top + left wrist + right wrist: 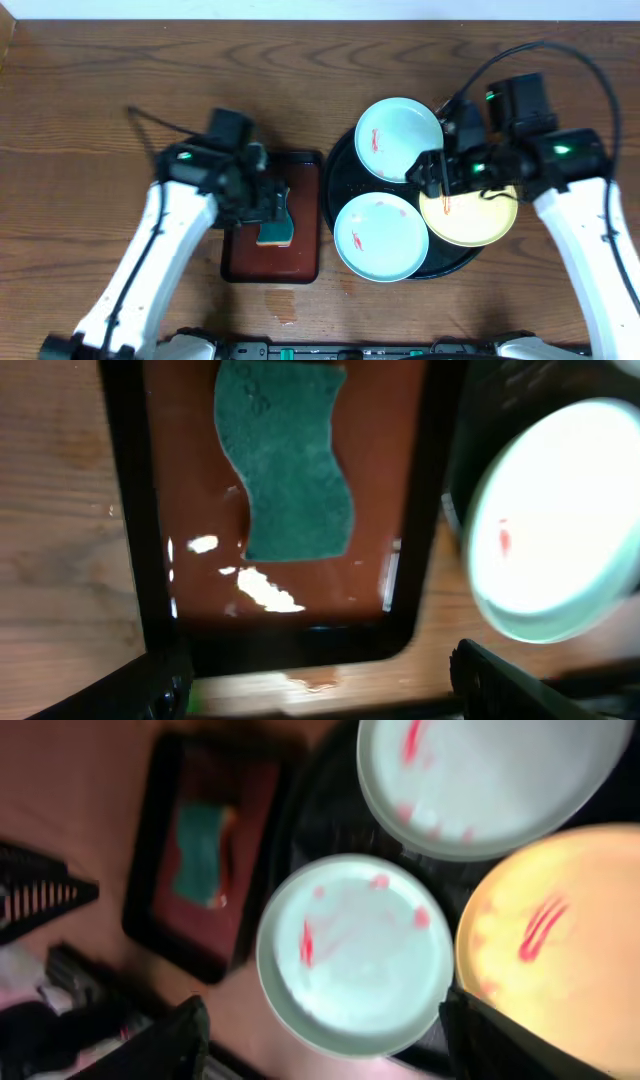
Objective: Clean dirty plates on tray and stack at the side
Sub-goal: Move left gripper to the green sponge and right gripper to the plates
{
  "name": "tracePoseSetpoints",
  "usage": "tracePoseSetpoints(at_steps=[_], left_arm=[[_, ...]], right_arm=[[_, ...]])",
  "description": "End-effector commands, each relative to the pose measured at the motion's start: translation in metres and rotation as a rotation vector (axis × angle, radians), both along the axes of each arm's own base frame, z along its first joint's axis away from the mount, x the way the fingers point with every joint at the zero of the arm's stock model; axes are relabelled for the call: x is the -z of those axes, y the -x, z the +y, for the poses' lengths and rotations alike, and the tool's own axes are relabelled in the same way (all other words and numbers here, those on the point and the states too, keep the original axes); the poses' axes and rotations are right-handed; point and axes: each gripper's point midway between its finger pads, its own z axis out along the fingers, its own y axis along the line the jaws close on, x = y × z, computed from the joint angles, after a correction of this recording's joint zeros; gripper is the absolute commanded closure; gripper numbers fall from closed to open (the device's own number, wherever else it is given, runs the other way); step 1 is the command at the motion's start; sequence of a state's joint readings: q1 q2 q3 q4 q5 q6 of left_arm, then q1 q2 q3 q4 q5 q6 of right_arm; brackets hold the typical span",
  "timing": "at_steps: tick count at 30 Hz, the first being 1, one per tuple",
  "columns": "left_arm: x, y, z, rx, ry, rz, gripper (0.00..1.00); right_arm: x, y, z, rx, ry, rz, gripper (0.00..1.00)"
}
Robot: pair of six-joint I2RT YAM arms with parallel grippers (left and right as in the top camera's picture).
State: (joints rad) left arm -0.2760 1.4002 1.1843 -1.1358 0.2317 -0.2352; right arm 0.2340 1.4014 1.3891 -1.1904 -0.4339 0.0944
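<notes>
Well, left of the black tray (pixel 440 264), the left fingers (pixel 520 682) gape wide and empty above a teal sponge (pixel 278 232) in the red-brown tray (pixel 245 262). On the black tray lie a back mint plate (pixel 400 138), a front mint plate (pixel 380 237) and a yellow plate (pixel 470 218), all red-smeared. They are probably light, stiff and slippery, best pinched at the rim. Over the tray's right side, the right fingers (pixel 170 1042) are spread, holding nothing.

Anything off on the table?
Red smears on all three small round plates. The near mint-white plate seems to overhang the rim of the glossy black round tray. Small wet-looking patch in front of the rectangular red-brown tray.
</notes>
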Motion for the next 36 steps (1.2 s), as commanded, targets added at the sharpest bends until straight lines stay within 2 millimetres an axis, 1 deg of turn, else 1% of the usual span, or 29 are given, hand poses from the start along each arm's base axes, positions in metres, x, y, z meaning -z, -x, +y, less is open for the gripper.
tracePoseSetpoints(at_steps=[1, 5, 8, 10, 12, 14, 16, 18, 19, 20, 21, 22, 24, 26, 27, 28, 29, 33, 36], left_arm=[[0.012, -0.011, 0.013, -0.01, -0.141, -0.013, 0.17], [0.03, -0.02, 0.01, -0.022, -0.148, 0.015, 0.17], [0.051, -0.024, 0.009, -0.02, -0.158, 0.046, 0.17], [0.064, -0.023, 0.006, -0.017, -0.151, 0.08, 0.17], [0.073, -0.024, 0.001, -0.012, -0.136, 0.11, 0.2], [0.081, -0.023, 0.002, -0.011, -0.144, 0.134, 0.23], [0.087, -0.022, 0.002, -0.01, -0.151, 0.154, 0.38], [0.096, -0.02, 0.003, -0.012, -0.156, 0.17, 0.45], [0.102, -0.018, 0.003, -0.023, -0.159, 0.179, 0.5], [0.108, -0.017, 0.004, -0.038, -0.159, 0.182, 0.58], [0.115, -0.016, 0.004, -0.058, -0.158, 0.182, 0.62], [0.122, -0.017, 0.003, -0.081, -0.154, 0.175, 0.64], [0.131, -0.021, 0.002, -0.097, -0.144, 0.149, 0.66], [0.138, -0.025, 0.001, -0.098, -0.136, 0.125, 0.71], [0.141, -0.026, 0.001, -0.098, -0.133, 0.117, 0.74], [0.143, -0.027, 0.001, -0.098, -0.13, 0.109, 0.8], [0.144, -0.027, 0.0, -0.098, -0.129, 0.106, 0.92], [0.139, -0.028, 0.0, -0.099, -0.128, 0.105, 0.92], [0.123, -0.032, 0.0, -0.103, -0.127, 0.105, 0.93]], right_arm=[[0.028, 0.014, 0.005, -0.004, 0.032, 0.094, 0.31], [0.038, 0.022, 0.011, -0.032, 0.041, 0.116, 0.31], [0.04, 0.022, 0.011, -0.038, 0.062, 0.108, 0.31], [0.041, 0.02, 0.01, -0.035, 0.076, 0.099, 0.3], [0.04, 0.019, 0.01, -0.034, 0.076, 0.094, 0.3], [0.04, 0.018, 0.01, -0.034, 0.075, 0.09, 0.3], [0.04, 0.018, 0.01, -0.033, 0.074, 0.088, 0.3], [0.04, 0.018, 0.01, -0.034, 0.075, 0.09, 0.3], [0.04, 0.018, 0.01, -0.032, 0.075, 0.091, 0.3], [0.04, 0.018, 0.01, -0.027, 0.074, 0.094, 0.3], [0.04, 0.018, 0.01, -0.024, 0.073, 0.095, 0.3], [0.04, 0.018, 0.01, -0.021, 0.072, 0.097, 0.3], [0.04, 0.018, 0.01, -0.021, 0.072, 0.095, 0.3], [0.04, 0.017, 0.011, -0.021, 0.071, 0.093, 0.29], [0.04, 0.017, 0.011, -0.021, 0.071, 0.092, 0.29], [0.04, 0.017, 0.011, -0.021, 0.071, 0.093, 0.29], [0.04, 0.017, 0.011, -0.021, 0.071, 0.093, 0.28], [0.04, 0.018, 0.011, -0.018, 0.071, 0.095, 0.27], [0.04, 0.018, 0.011, -0.018, 0.071, 0.095, 0.27]])
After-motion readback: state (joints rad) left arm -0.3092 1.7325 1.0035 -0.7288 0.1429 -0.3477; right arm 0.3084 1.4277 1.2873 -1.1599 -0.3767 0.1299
